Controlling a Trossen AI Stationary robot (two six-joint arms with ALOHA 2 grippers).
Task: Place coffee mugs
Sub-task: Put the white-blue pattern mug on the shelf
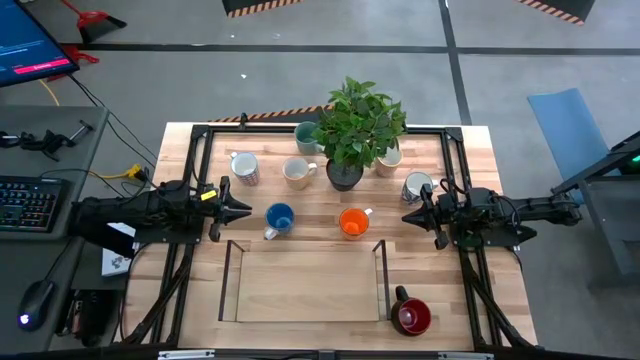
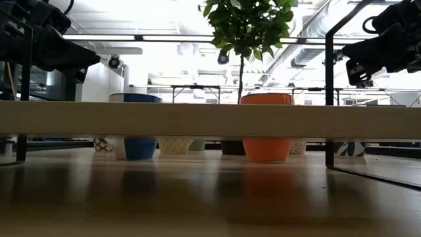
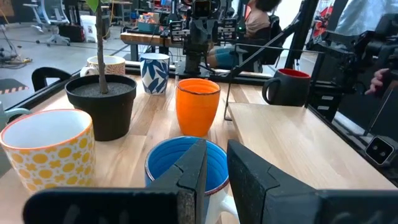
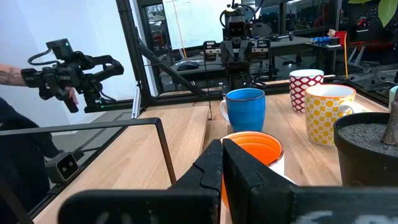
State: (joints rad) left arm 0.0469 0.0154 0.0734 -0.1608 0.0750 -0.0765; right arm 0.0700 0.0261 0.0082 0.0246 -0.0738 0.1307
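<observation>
At centre frame, blue mug (image 1: 279,217) and orange mug (image 1: 353,222) sit between left gripper (image 1: 243,211), slightly parted and empty, and right gripper (image 1: 408,216), shut, empty. Best approach: open wider before descending over a rim.

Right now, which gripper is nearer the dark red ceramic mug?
Right. The right gripper hovers up-table of the dark red ceramic mug; the left gripper is far across the table.

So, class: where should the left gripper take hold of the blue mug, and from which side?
Probably the rim. The blue mug stands upright, mouth open upward, right ahead of the left gripper. Come from above, one finger inside the wall. Its handle points toward the table's front edge, awkward to reach.
</observation>
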